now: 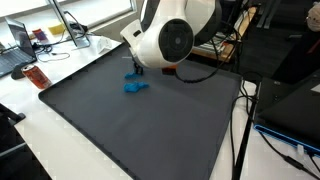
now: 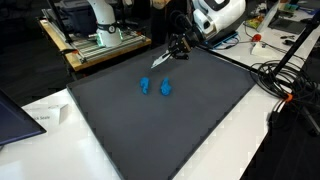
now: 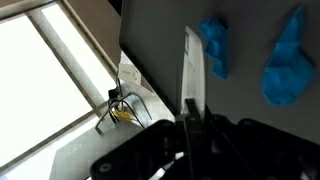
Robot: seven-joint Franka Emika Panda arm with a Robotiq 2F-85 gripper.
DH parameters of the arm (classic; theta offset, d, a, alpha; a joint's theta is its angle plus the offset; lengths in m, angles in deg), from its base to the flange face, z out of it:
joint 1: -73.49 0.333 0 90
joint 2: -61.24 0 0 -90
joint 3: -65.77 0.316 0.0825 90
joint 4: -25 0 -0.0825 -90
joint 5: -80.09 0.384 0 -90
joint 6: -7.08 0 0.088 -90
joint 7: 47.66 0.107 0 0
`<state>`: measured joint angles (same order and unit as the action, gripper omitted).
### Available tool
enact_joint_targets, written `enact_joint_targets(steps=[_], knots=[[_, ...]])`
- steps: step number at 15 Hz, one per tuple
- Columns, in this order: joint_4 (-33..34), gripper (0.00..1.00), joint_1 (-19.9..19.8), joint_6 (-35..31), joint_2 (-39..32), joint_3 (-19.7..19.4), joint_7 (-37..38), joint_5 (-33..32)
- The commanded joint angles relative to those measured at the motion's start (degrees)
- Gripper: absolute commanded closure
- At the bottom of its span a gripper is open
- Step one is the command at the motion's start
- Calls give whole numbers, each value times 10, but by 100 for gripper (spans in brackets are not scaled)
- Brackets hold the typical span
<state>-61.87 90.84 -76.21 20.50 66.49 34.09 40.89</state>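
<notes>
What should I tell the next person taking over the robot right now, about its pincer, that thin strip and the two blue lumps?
Pincer: shut on a thin pale strip, by an edge of the dark mat.
Things: two blue lumps lie side by side, apart, mid-mat, clear of the strip.
Done: the strip is gripped.
Left: neither lump is touched. The strip's tip hangs above the mat.

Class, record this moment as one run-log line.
end effector: shut on flat pale strip | location: dark mat edge | nearby: two blue lumps
</notes>
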Motion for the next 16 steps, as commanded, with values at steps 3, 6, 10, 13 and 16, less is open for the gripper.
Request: enact_joint_targets(steps=[3,6,10,13,16], knots=[[68,99,6,32,-44,-13,0,2],[63,99,1,-10,-32,-20,12,-9],[61,99,-8,-54,-26,-28,11,-7],[30,99,-15,-117,-9,-42,38,-16],[-2,99,-13,-160,4,-62,69,-43]])
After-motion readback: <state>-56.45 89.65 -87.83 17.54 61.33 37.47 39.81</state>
